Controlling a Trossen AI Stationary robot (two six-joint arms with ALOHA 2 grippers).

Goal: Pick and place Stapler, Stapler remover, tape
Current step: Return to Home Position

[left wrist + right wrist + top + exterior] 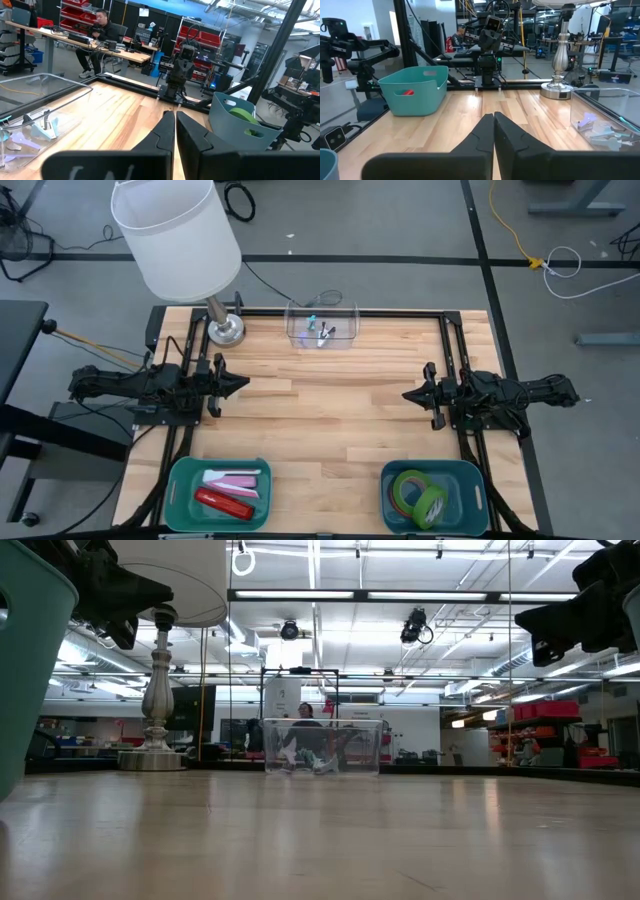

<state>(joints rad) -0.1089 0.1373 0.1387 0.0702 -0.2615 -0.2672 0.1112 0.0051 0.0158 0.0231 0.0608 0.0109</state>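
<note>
Both arms hover above the wooden table, touching nothing. My left gripper (pixel 243 384) (pixel 175 114) is shut near the left side, and my right gripper (pixel 407 394) (pixel 493 116) is shut near the right side; they point at each other. Two green tape rings (pixel 420 494) (pixel 243 115) lie in the teal bin (pixel 471 476) at the near right. A red stapler-like object (pixel 223 502) and a pink-and-white item (pixel 235 478) lie in the teal bin (pixel 180 480) (pixel 427 95) at the near left. I see a red-pink ring beside the green tape rings.
A clear plastic box (pixel 322 326) (pixel 322 747) with small items stands at the far edge. A lamp with a white shade (pixel 178 235) has its metal base (pixel 225 330) on the far left corner. A black frame (pixel 400 311) borders the table. A person (pixel 97 30) sits beyond it.
</note>
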